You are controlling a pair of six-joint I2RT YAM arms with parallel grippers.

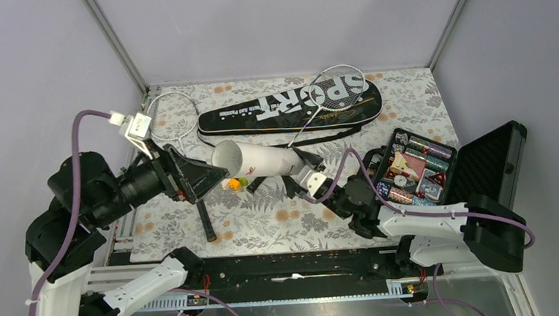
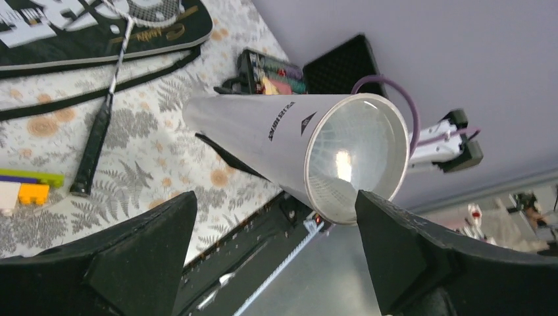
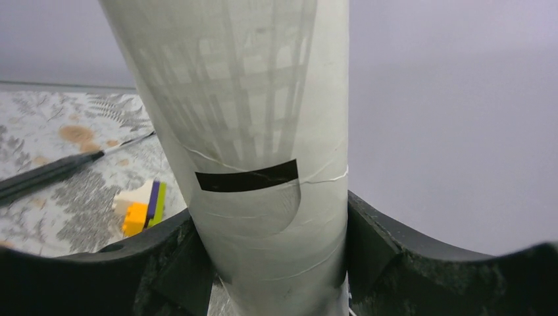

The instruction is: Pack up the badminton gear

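Clamping white tube (image 1: 262, 161): right end effector (image 1: 308, 178); left end effector (image 2: 275, 227) spread wide, empty, seemingly clear of rim.

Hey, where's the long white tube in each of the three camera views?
Top external: long white tube across the middle.
Left wrist: tube centre-right, open mouth toward the camera.
Right wrist: tube fills the centre, upright in frame.
Shared landmark: small yellow-and-green toy block, in all three.
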